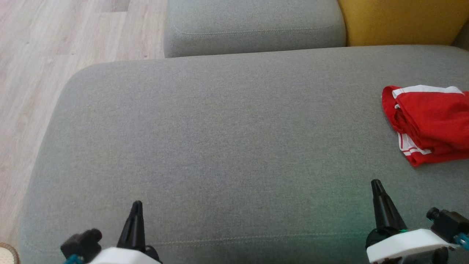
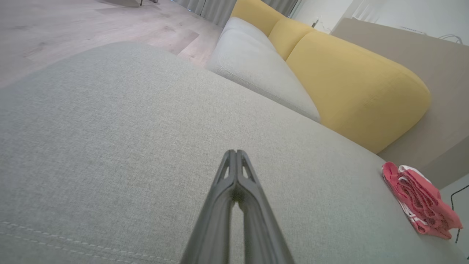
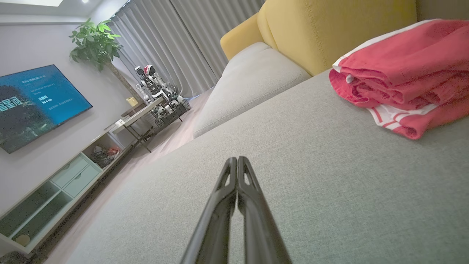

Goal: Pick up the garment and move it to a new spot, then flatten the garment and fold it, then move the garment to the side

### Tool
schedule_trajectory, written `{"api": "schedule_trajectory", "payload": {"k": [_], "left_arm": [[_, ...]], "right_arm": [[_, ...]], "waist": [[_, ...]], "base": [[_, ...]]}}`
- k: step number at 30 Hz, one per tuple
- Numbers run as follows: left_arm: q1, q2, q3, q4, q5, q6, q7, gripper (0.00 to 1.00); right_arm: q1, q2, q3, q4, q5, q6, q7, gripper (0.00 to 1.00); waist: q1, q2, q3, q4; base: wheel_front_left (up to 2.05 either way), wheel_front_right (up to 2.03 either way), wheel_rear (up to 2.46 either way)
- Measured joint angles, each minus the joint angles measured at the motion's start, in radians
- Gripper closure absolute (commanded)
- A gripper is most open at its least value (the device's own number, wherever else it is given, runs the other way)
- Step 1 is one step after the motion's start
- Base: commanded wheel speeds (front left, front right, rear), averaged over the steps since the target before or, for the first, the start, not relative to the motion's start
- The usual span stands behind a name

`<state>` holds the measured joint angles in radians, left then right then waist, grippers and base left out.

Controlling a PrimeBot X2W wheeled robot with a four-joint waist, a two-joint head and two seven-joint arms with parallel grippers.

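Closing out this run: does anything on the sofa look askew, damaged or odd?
Nothing stands out. The red garment with white trim lies folded, slightly bunched, at the right of the grey fabric sofa cushion; left gripper and right gripper are shut, empty, apart from it.

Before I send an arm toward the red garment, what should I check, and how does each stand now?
1. Target found: ok, the red garment lies on the grey cushion, to the robot's right.
2. Left gripper empty: ok, shut on nothing.
3. Right gripper ready to grasp: not ok, shut, must open.
4. Path from right gripper to garment: ok, bare cushion between.
5. Garment flat: not ok, bunched in layers.
6. Garment whole in head view: not ok, cut by the right edge.
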<state>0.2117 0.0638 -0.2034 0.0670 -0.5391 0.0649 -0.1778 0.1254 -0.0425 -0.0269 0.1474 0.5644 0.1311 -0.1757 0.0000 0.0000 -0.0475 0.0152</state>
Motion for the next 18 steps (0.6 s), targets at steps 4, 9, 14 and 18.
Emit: {"api": "schedule_trajectory", "payload": {"k": [4,9,14,18], "left_arm": [[-0.022,0.000,0.016,0.005,-0.051,-0.004,0.007,1.00],[-0.034,0.002,0.023,0.017,-0.112,-0.014,0.020,1.00],[-0.037,0.003,0.029,0.031,-0.175,-0.031,0.030,1.00],[-0.058,0.004,0.041,0.035,-0.224,-0.035,0.044,1.00]], "right_arm": [[-0.007,-0.001,-0.002,0.006,0.047,0.000,0.010,1.00],[-0.018,-0.001,-0.003,0.013,0.107,0.000,0.020,1.00],[-0.020,-0.003,-0.004,0.019,0.167,0.000,0.040,1.00],[-0.038,-0.006,-0.007,0.024,0.215,0.000,0.050,1.00]], "waist": [[0.0000,0.0000,0.002,-0.001],[0.0000,0.0000,0.005,-0.002],[0.0000,0.0000,0.008,-0.002],[0.0000,0.0000,0.010,-0.003]], "base": [[0.00,0.00,0.00],[0.00,0.00,0.00],[0.00,0.00,0.00],[0.00,0.00,0.00]]}}
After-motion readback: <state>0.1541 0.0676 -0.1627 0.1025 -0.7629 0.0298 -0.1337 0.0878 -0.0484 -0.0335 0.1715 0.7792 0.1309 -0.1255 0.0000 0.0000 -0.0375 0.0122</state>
